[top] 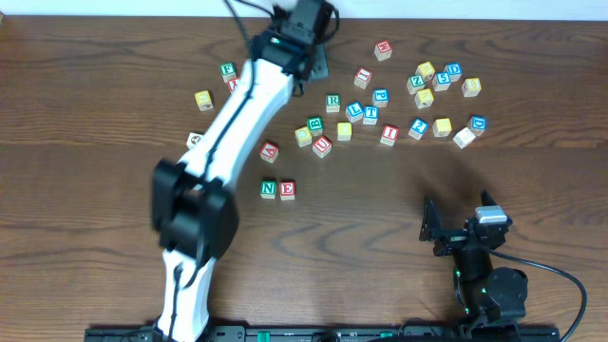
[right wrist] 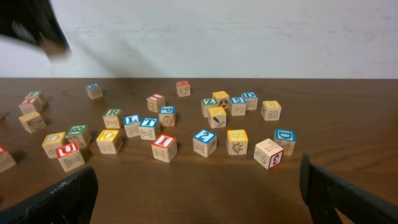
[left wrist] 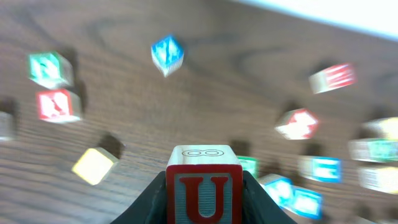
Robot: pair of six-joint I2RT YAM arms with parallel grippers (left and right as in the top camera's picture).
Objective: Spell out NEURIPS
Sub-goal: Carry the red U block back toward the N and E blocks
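The left tool [left wrist: 204, 204] grips the red U cube [left wrist: 204, 180], low in the wrist frame's centre, likely to place it after the N cube [top: 269, 189] and E cube [top: 287, 190] at overhead centre; the right tool [right wrist: 199, 190] stands open.

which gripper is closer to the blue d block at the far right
Right. The right gripper sits open in front of the blue D block; the left gripper is far off to its left near the table's back, shut on a U cube.
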